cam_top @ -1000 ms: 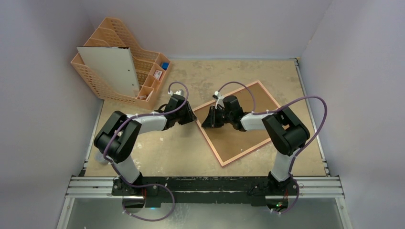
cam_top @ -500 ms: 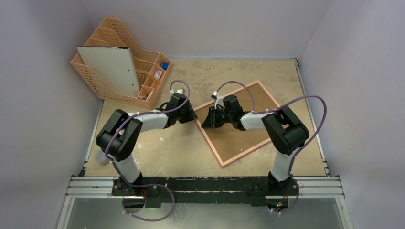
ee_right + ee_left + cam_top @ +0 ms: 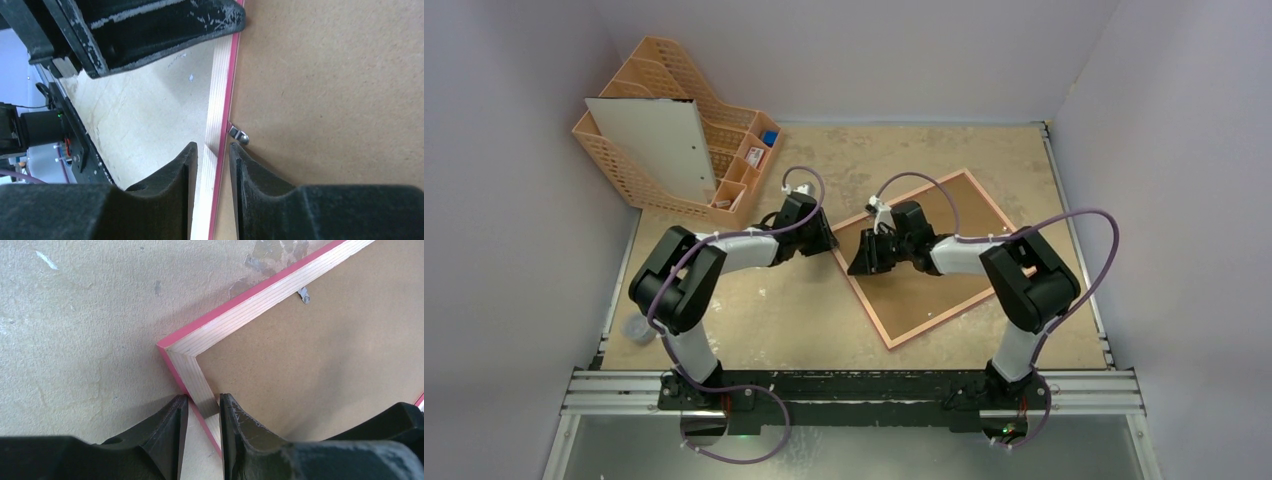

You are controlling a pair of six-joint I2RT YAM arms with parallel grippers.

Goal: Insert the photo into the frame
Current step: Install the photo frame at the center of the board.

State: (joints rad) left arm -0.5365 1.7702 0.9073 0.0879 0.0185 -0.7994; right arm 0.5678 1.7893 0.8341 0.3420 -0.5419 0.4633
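Observation:
The frame (image 3: 870,308) lies reverse side up on the table, with a brown backing board (image 3: 929,260) in it. My left gripper (image 3: 828,244) is at the frame's left corner. In the left wrist view it (image 3: 204,410) is part open across the pale wood rail (image 3: 235,325), just below the corner. My right gripper (image 3: 858,264) is beside it, further along the same rail. In the right wrist view it (image 3: 213,152) is part open across the rail (image 3: 220,95), next to a small metal tab (image 3: 239,134). The photo is not in view.
An orange desk organiser (image 3: 649,90) stands at the back left with a white flat sheet (image 3: 659,145) leaning in it. Walls close in the table on the left, back and right. The left gripper's fingers (image 3: 150,25) show at the top of the right wrist view.
The right arm's elbow has swung a little to the right and its gripper has slid slightly nearer along the rail. The left arm has shifted slightly. The frame has stayed put.

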